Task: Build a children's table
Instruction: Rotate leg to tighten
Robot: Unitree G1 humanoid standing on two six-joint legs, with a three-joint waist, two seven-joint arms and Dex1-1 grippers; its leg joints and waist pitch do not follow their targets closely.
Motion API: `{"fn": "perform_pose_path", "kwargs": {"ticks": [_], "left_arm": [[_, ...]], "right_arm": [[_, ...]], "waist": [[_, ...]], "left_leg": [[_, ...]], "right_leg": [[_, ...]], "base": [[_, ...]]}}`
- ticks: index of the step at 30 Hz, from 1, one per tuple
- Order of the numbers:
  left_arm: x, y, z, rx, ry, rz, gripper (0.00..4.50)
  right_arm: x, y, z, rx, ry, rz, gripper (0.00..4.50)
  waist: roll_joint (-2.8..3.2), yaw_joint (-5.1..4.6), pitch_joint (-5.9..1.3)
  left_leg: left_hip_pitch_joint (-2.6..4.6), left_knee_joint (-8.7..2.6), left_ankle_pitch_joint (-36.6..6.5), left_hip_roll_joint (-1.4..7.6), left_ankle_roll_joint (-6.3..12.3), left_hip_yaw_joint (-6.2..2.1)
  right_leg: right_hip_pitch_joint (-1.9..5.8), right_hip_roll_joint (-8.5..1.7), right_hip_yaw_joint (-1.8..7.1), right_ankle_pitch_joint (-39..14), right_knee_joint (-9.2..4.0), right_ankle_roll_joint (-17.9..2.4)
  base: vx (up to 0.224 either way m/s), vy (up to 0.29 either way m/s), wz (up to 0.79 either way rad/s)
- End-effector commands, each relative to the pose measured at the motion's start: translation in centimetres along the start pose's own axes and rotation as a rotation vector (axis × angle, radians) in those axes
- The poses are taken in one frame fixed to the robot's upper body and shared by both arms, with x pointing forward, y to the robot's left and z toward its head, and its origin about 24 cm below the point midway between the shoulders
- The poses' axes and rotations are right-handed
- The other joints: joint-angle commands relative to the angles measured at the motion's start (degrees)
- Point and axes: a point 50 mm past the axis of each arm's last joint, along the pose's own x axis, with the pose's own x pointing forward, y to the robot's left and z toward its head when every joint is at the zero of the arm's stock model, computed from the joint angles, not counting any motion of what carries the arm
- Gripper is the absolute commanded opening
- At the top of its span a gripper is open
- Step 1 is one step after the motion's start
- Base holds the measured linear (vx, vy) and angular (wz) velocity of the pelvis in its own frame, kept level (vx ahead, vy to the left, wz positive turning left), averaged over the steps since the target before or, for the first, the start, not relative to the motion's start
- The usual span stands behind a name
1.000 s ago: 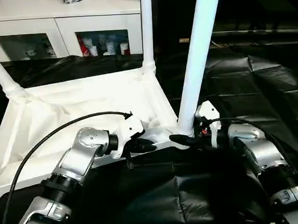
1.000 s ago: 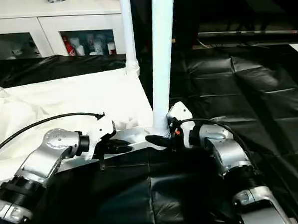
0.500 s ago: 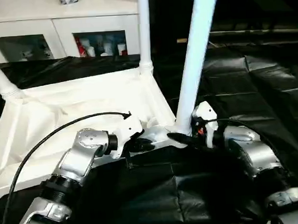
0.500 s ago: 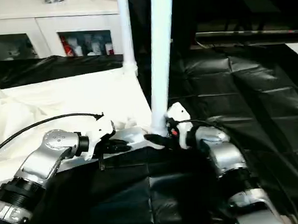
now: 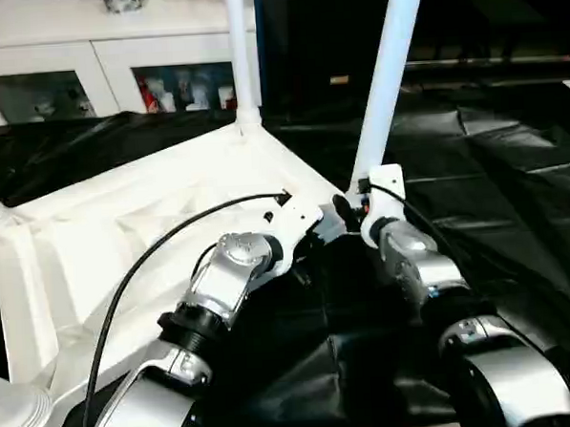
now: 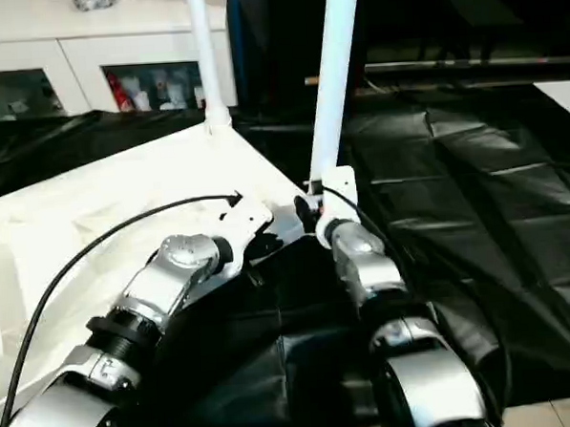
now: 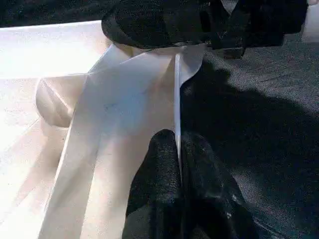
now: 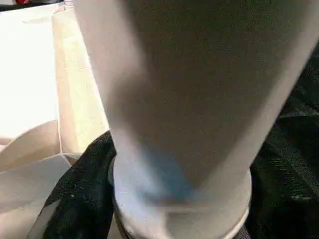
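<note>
Both grippers are working at the near corner of the upturned tabletop [image 5: 142, 230].

The left gripper [image 7: 178, 149] is pinching the tabletop's thin edge between fully closed fingers. Just beside it, the right gripper [image 5: 347, 210] is standing wide around the base of a leg [image 5: 385, 84] rising from the corner socket, its fingers [image 8: 79, 194] wrapping that base. Beyond them another leg [image 5: 239, 53] is standing upright; black sheeting [image 5: 513, 182] is lying around, a cabinet [image 5: 114, 50] behind.

Our left arm reaches forward toward one o'clock, its pincer [image 7: 177, 164] pinched tight. Our right arm stretches toward eleven o'clock, its pincer [image 5: 347, 210] with fingers spread wide, near the left one.
</note>
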Motion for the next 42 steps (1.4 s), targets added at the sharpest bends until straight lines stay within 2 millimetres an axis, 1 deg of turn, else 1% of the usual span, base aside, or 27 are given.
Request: {"fn": "perform_pose_path", "kwargs": {"ticks": [1, 4, 5, 6, 7, 8, 9, 11, 12, 13, 15, 16, 18, 20, 22, 23, 24, 27, 28, 29, 30, 31, 33, 35, 39, 41, 42], "left_arm": [[-0.2, 0.1, 0.2, 0.035, -0.044, 0.002, 0.0], [-0.5, 0.2, 0.1, 0.041, -0.054, -0.008, 0.0], [-0.6, 0.3, 0.0, 0.048, -0.058, -0.017, 0.0], [-0.6, 0.3, 0.0, 0.05, -0.058, -0.019, 0.0], [-0.8, 0.2, -0.1, 0.063, -0.068, -0.034, 0.0], [-1.1, 0.2, -0.2, 0.089, -0.082, -0.062, 0.0], [-1.5, 0.1, -0.4, 0.119, -0.097, -0.094, 0.0], [-1.9, 0.1, -0.6, 0.131, -0.103, -0.117, 0.0], [-2.4, 0.2, -0.8, 0.136, -0.11, -0.14, 0.0], [-2.5, 0.2, -0.9, 0.137, -0.111, -0.147, 0.0], [-3.1, 0.4, -1.1, 0.139, -0.117, -0.182, 0.0], [-3.4, 0.4, -1.3, 0.142, -0.116, -0.202, 0.0], [-4.2, 0.3, -1.7, 0.169, -0.112, -0.268, 0.0], [-4.7, 0.3, -1.9, 0.178, -0.111, -0.308, 0.0], [-5.1, 0.2, -2.0, 0.17, -0.116, -0.347, 0.0], [-5.2, 0.2, -2.0, 0.168, -0.119, -0.358, 0.0], [-5.5, 0.1, -1.9, 0.162, -0.127, -0.381, 0.0], [-5.7, 0.0, -1.7, 0.156, -0.138, -0.407, 0.0], [-5.9, -0.1, -1.7, 0.153, -0.141, -0.419, 0.0], [-5.9, -0.1, -1.7, 0.153, -0.141, -0.423, 0.0], [-6.0, -0.1, -1.7, 0.152, -0.141, -0.425, 0.0], [-6.1, 0.0, -1.8, 0.152, -0.138, -0.425, 0.0], [-6.2, 0.1, -2.0, 0.153, -0.131, -0.422, 0.0], [-6.2, 0.1, -2.0, 0.152, -0.132, -0.423, 0.0], [-6.3, 0.1, -2.0, 0.147, -0.13, -0.425, 0.0], [-6.3, 0.1, -2.0, 0.145, -0.129, -0.425, 0.0], [-6.3, 0.1, -2.0, 0.144, -0.128, -0.425, 0.0]], "right_arm": [[-0.2, -0.7, -1.4, 0.041, 0.042, -0.019, 3.5], [-0.2, -0.8, -0.7, 0.036, -0.003, 0.004, 3.56], [-0.3, -0.8, -0.4, 0.019, -0.024, 0.023, 3.84], [-0.2, -0.8, -0.4, 0.014, -0.026, 0.026, 3.91], [-0.3, -1.0, -0.1, -0.004, -0.046, 0.052, 3.92], [-0.6, -1.4, 0.4, -0.037, -0.078, 0.104, 3.97], [-1.0, -1.8, 0.9, -0.079, -0.111, 0.167, 4.26], [-1.5, -2.2, 1.0, -0.109, -0.109, 0.24, 4.34], [-2.3, -2.5, 0.9, -0.148, -0.096, 0.343, 4.38], [-2.6, -2.6, 0.9, -0.166, -0.09, 0.387, 4.44], [-3.9, -2.9, 0.6, -0.219, -0.071, 0.528, 4.48], [-4.5, -3.1, 0.5, -0.246, -0.066, 0.582, 4.48], [-5.7, -3.5, 0.1, -0.29, -0.06, 0.67, 4.48], [-6.3, -3.5, 0.0, -0.292, -0.053, 0.718, 4.48], [-6.8, -3.4, -0.3, -0.293, -0.046, 0.758, 4.48], [-6.8, -3.3, -0.3, -0.296, -0.046, 0.759, 4.48], [-6.9, -3.2, -0.4, -0.297, -0.044, 0.76, 4.48], [-6.8, -3.1, -0.5, -0.288, -0.039, 0.763, 4.48], [-6.9, -3.0, -0.5, -0.273, -0.04, 0.78, 4.48], [-6.9, -3.0, -0.5, -0.27, -0.04, 0.787, 4.48], [-7.0, -2.9, -0.5, -0.267, -0.039, 0.792, 4.48], [-7.0, -2.9, -0.5, -0.265, -0.036, 0.796, 4.31], [-7.0, -3.0, -0.8, -0.275, -0.021, 0.796, 4.31], [-7.1, -3.1, -0.8, -0.275, -0.018, 0.799, 4.03], [-7.1, -3.2, -0.8, -0.267, -0.017, 0.796, 3.64], [-7.1, -3.2, -0.8, -0.263, -0.017, 0.797, 3.57], [-7.1, -3.2, -0.8, -0.262, -0.017, 0.797, 3.41]], "waist": [[-0.4, 0.16, -3.98], [-0.46, 0.15, -4.11], [-0.45, 0.22, -4.14], [-0.46, 0.23, -4.22], [-0.95, 0.2, -4.2], [-1.02, 0.32, -4.21], [-1.01, 0.63, -4.11], [-1.01, 0.59, -4.17], [-1.05, 0.81, -4.09], [-1.04, 0.92, -4.06], [-0.96, 0.93, -3.98], [-0.89, 1.05, -3.87], [-0.97, 1.17, -3.9], [-0.89, 0.98, -3.83], [-0.86, 0.98, -3.84], [-0.89, 0.84, -3.75], [-0.82, 0.92, -3.78], [-0.87, 0.87, -3.71], [-0.85, 1.14, -3.79], [-0.85, 1.2, -3.81], [-0.87, 1.36, -3.83], [-0.86, 1.4, -3.88], [-0.9, 1.36, -3.88], [-0.97, 1.32, -3.89], [-0.86, 1.35, -3.89], [-0.93, 1.35, -3.89], [-0.92, 1.32, -3.89]], "left_leg": [[0.19, -4.07, -10.29, 1.66, 2.23, -0.4], [0.1, -3.93, -9.11, 1.62, 2.8, -0.31], [0.03, -3.92, -8.66, 1.65, 3.0, -0.35], [0.0, -3.8, -7.22, 1.65, 3.62, -0.28], [-0.05, -3.79, -7.03, 1.67, 3.96, -0.21], [-0.11, -3.76, -6.77, 1.67, 4.22, -0.24], [-0.32, -3.72, -6.44, 1.73, 5.41, -0.26], [-0.22, -3.65, -5.95, 1.7, 5.95, -0.14], [-0.12, -3.6, -6.44, 1.76, 6.37, -0.14], [-0.12, -3.66, -6.35, 1.9, 6.34, -0.21], [0.06, -3.74, -7.16, 1.93, 6.18, -0.19], [-0.03, -3.83, -8.25, 2.03, 5.99, -0.24], [-0.09, -3.86, -8.38, 1.99, 5.87, -0.29], [-0.2, -3.93, -8.68, 1.93, 5.7, -0.3], [-0.09, -3.97, -8.93, 2.0, 5.53, -0.32], [-0.03, -4.04, -9.3, 2.03, 5.33, -0.28], [0.24, -4.07, -9.44, 2.13, 5.04, -0.26], [0.15, -4.15, -9.31, 2.12, 4.76, -0.29], [0.49, -4.04, -9.5, 2.13, 4.67, -0.15], [0.51, -4.01, -9.36, 2.14, 4.71, -0.13], [0.2, -4.02, -8.47, 2.14, 4.89, -0.21], [0.2, -4.02, -8.26, 2.14, 4.94, -0.25], [0.05, -4.02, -7.8, 2.07, 4.95, -0.28], [0.05, -3.96, -7.61, 2.03, 4.93, -0.24], [0.13, -3.97, -7.72, 2.05, 4.85, -0.25], [0.1, -3.97, -7.61, 2.05, 4.81, -0.26], [0.08, -3.96, -7.62, 2.03, 4.81, -0.26]], "right_leg": [[3.19, -3.65, 2.83, -12.91, -4.61, -10.91], [3.28, -3.61, 2.9, -10.8, -4.37, -11.42], [3.36, -3.67, 2.9, -10.09, -4.28, -11.61], [3.34, -3.57, 2.89, -7.87, -3.99, -12.32], [3.39, -3.58, 2.88, -7.61, -4.02, -12.55], [3.51, -3.69, 2.87, -7.51, -3.93, -12.73], [3.71, -3.73, 2.87, -7.53, -4.01, -12.0], [3.57, -3.62, 2.91, -7.28, -3.94, -12.09], [3.58, -3.56, 2.88, -8.26, -4.04, -11.91], [3.52, -3.72, 2.95, -8.59, -4.05, -11.77], [3.36, -3.52, 2.92, -9.76, -4.2, -11.62], [3.49, -3.54, 2.96, -10.7, -4.33, -11.13], [3.52, -3.57, 2.97, -11.19, -4.34, -10.89], [3.4, -3.54, 2.92, -12.2, -4.52, -10.96], [3.31, -3.59, 2.97, -13.08, -4.56, -10.96], [3.11, -3.49, 2.95, -13.77, -4.64, -11.05], [2.95, -3.54, 3.01, -13.94, -4.72, -11.26], [3.02, -3.51, 3.05, -13.37, -4.55, -11.79], [2.82, -3.55, 3.13, -13.35, -4.62, -11.86], [2.83, -3.55, 3.18, -12.89, -4.53, -12.08], [3.05, -3.55, 3.14, -11.8, -4.31, -12.12], [3.11, -3.56, 3.1, -11.41, -4.23, -12.09], [3.15, -3.5, 3.04, -11.0, -4.17, -11.95], [3.17, -3.52, 3.07, -10.68, -4.16, -11.97], [3.16, -3.55, 3.05, -11.47, -4.26, -11.73], [3.19, -3.53, 3.05, -11.33, -4.22, -11.68], [3.18, -3.53, 3.05, -11.36, -4.23, -11.62]], "base": [[0.0, 0.0, 0.0], [0.0, 0.0, 0.0], [0.0, 0.0, 0.0], [0.0, 0.0, 0.0], [0.0, 0.0, 0.0], [0.0, 0.0, 0.0], [0.0, 0.0, 0.0], [0.0, 0.0, 0.0], [0.0, 0.0, 0.0], [0.0, 0.0, 0.0], [0.0, 0.0, 0.0], [0.0, 0.0, 0.0], [0.0, 0.0, 0.0], [0.0, 0.0, 0.0], [0.0, 0.0, 0.0], [0.0, 0.0, 0.0], [0.0, 0.0, 0.0], [0.0, 0.0, 0.0], [0.0, 0.0, 0.0], [0.0, 0.0, 0.0], [0.0, 0.0, 0.0], [0.0, 0.0, 0.0], [0.0, 0.0, 0.0], [0.0, 0.0, 0.0], [0.0, 0.0, 0.0], [0.0, 0.0, 0.0], [0.0, 0.0, 0.0]]}}
